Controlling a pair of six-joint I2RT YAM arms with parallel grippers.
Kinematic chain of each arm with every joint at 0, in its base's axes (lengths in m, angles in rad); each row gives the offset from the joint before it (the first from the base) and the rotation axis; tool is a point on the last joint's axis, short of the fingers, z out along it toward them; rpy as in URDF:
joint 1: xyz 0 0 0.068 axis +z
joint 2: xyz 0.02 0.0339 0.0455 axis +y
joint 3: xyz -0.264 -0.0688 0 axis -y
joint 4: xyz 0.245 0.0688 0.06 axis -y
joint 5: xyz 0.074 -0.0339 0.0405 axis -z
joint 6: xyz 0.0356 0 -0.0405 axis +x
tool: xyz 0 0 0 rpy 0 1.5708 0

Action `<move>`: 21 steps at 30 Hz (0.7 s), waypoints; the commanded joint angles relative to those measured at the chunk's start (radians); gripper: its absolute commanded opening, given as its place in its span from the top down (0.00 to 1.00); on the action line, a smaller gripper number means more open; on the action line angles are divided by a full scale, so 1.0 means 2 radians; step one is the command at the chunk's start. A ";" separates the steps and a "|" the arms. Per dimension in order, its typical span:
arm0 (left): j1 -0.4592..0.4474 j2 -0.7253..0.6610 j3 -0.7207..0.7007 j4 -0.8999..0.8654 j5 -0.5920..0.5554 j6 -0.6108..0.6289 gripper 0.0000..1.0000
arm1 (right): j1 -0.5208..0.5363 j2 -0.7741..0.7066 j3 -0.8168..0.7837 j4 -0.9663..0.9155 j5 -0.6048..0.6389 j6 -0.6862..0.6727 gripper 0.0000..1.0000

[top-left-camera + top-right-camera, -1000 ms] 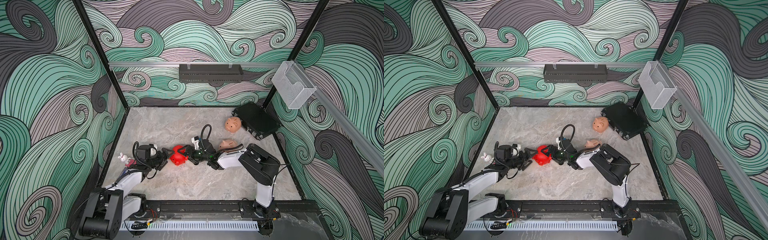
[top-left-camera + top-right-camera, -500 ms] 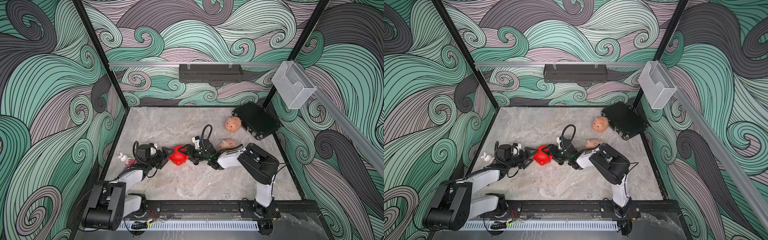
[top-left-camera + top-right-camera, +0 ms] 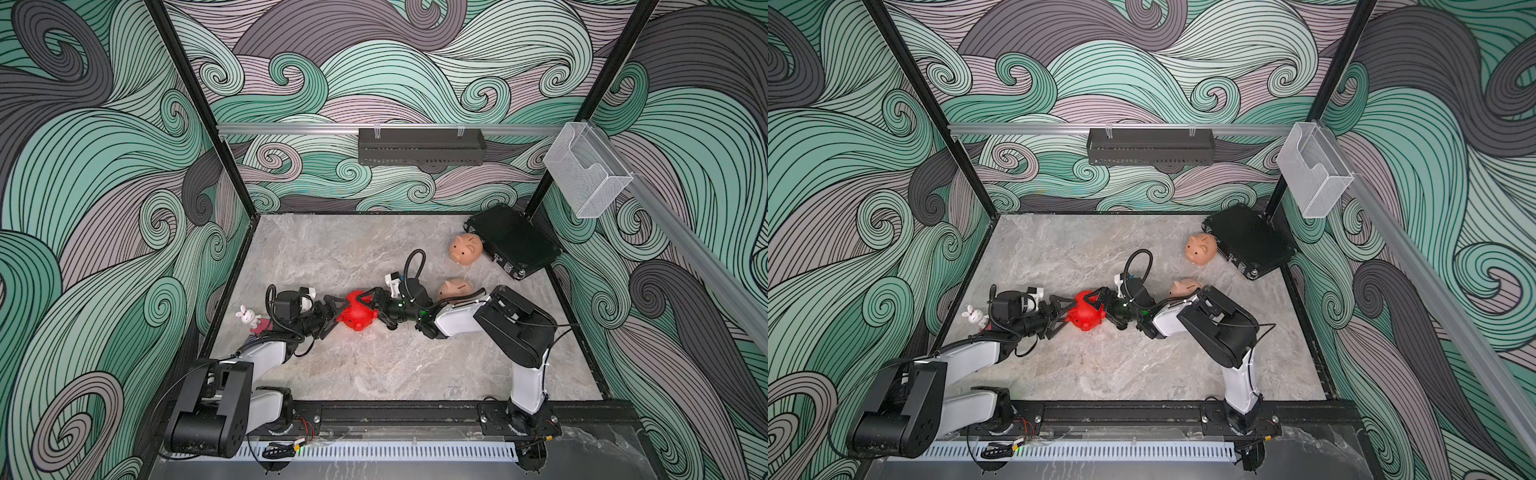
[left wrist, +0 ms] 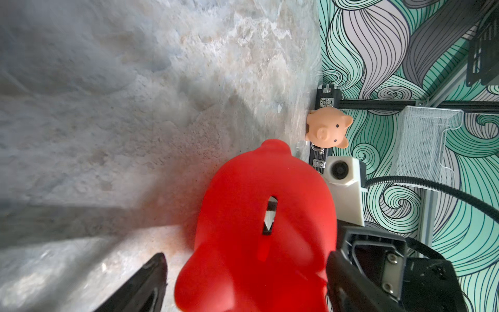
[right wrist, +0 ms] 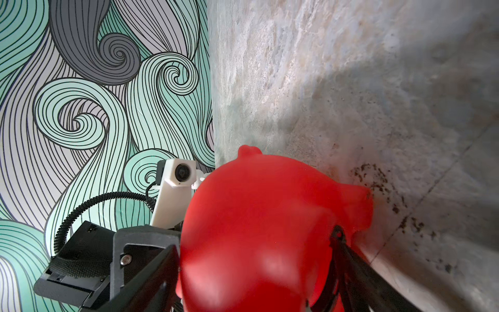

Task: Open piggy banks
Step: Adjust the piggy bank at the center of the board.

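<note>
Red piggy bank (image 3: 355, 318) lies near the middle of the marble table (image 3: 374, 374), coin slot toward the left wrist camera, one end pinched between both fingers of the right gripper (image 3: 375, 309). The left gripper (image 3: 332, 316) has slid in over the last second and now straddles the other end, jaws spread, one finger against the plastic, the other just beside it. The two-armed hold needed to open it looks nearly set; the two peach-pink piggy banks (image 3: 466, 248) sit farther back, clear of both grippers.
</note>
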 commanded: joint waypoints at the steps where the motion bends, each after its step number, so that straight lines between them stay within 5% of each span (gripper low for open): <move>1: 0.003 0.013 -0.005 0.031 0.018 0.002 0.10 | -0.004 0.035 -0.021 -0.091 0.018 0.004 0.12; 21: 0.002 -0.014 -0.031 0.042 0.045 0.021 0.01 | -0.006 0.039 -0.024 -0.083 0.015 0.021 0.13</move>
